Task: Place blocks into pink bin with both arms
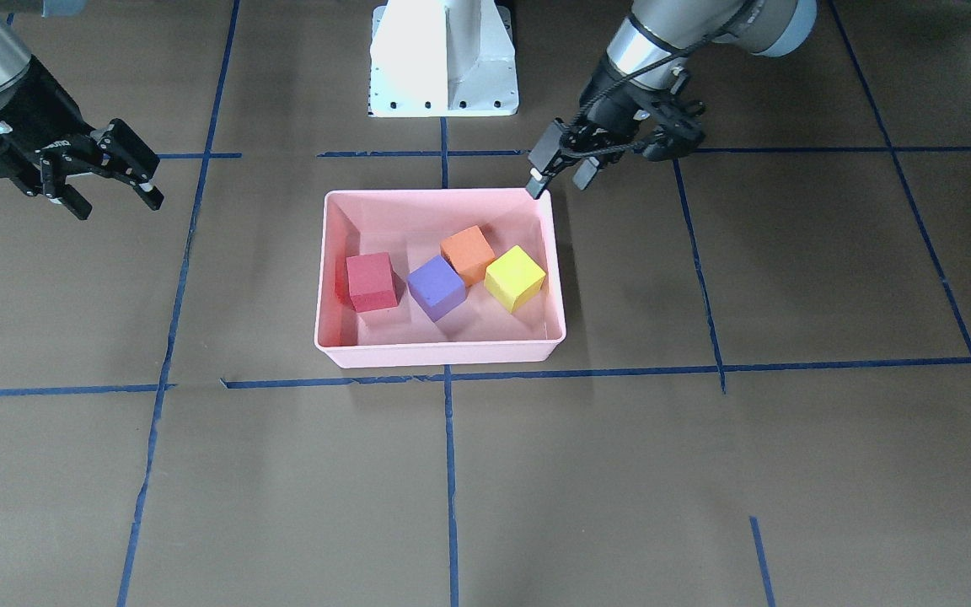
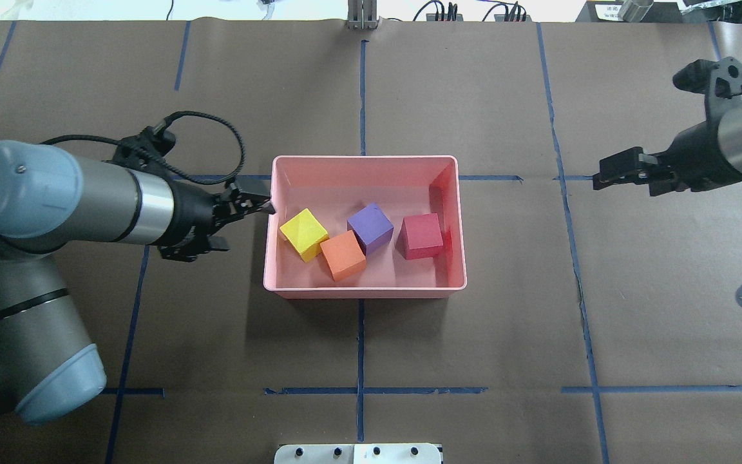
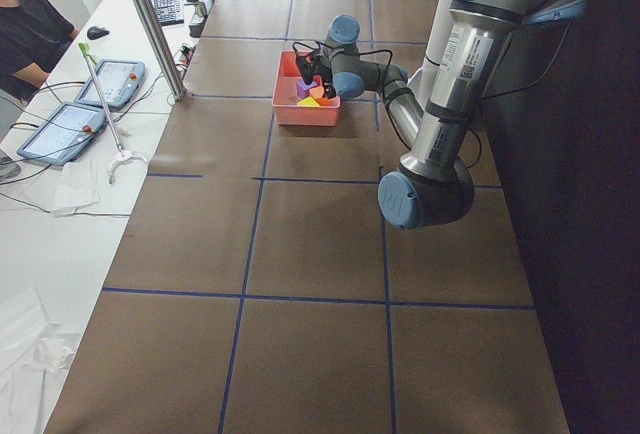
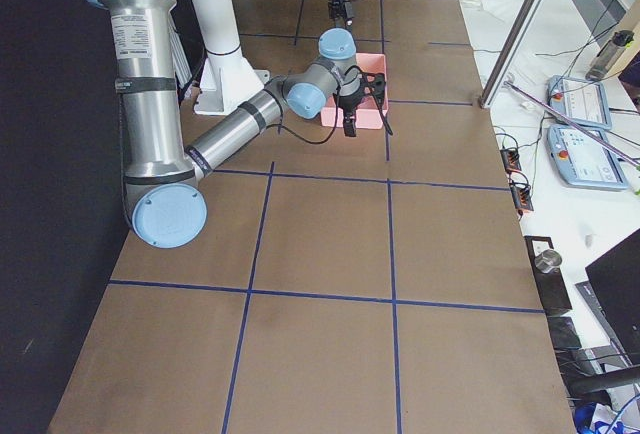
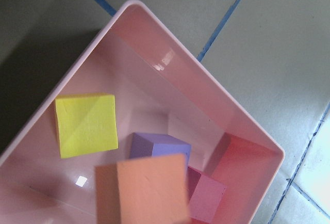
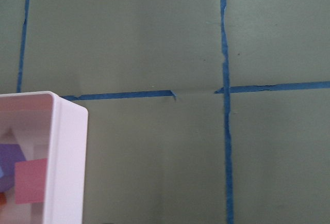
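The pink bin [image 1: 443,354] sits mid-table and holds all four blocks: red [image 1: 369,282], purple [image 1: 436,287], orange [image 1: 468,254] and yellow-green [image 1: 515,277]. In the overhead view the bin [image 2: 364,290] holds them in a row: yellow-green [image 2: 304,234], orange [image 2: 343,255], purple [image 2: 370,227], red [image 2: 420,236]. My left gripper [image 1: 561,181] is open and empty, just outside the bin's corner nearest the yellow-green block [image 5: 85,125]. My right gripper [image 1: 117,205] is open and empty, well off to the bin's other side, above the table.
The white pedestal base [image 1: 443,59] stands behind the bin. Blue tape lines [image 1: 449,472] cross the brown table cover. In the exterior left view a person [image 3: 25,39] and tablets [image 3: 60,132] are at a side bench, off the work surface.
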`<move>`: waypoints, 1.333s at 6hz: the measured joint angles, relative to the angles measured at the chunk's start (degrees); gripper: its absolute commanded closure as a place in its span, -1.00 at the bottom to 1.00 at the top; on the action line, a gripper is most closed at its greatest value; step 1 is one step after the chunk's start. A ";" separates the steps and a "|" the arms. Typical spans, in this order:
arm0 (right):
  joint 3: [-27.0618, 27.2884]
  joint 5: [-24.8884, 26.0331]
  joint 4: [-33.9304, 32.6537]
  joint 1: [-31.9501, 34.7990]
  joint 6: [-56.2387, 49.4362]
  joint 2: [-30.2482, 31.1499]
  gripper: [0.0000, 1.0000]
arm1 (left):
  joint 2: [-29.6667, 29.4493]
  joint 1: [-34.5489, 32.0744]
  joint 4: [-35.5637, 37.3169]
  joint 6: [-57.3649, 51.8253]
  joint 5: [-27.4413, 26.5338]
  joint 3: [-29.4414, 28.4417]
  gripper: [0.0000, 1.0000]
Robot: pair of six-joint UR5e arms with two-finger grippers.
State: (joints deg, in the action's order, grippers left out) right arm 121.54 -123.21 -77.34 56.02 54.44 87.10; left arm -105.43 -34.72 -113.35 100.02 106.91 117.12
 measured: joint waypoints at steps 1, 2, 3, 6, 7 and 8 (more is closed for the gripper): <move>-1.06 -2.20 -0.18 4.47 -7.49 2.81 -1.00 | 7.59 -1.50 0.00 -9.40 0.16 1.48 -1.00; -3.37 -5.78 -0.32 9.41 -14.26 4.65 -1.00 | 14.58 -4.11 -0.01 -19.13 0.97 2.15 -1.00; -6.57 -9.20 -0.35 14.01 -21.23 6.01 -1.00 | 20.19 -9.00 0.00 -31.05 3.65 1.73 -1.00; -17.21 -16.45 -0.78 25.88 -33.62 8.02 -1.00 | 27.39 -37.13 2.42 -78.13 18.31 -9.07 -1.00; -19.19 -17.59 -1.08 28.24 -34.87 8.88 -1.00 | 26.75 -47.02 8.63 -94.09 22.46 -13.99 -1.00; -20.07 -17.92 -1.30 29.79 -35.43 9.66 -1.00 | 25.07 -52.67 17.51 -102.89 24.19 -15.72 -1.00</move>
State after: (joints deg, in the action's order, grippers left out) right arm 101.46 -141.13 -78.64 85.81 19.00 96.76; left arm -80.37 -87.38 -95.84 -2.87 131.10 101.40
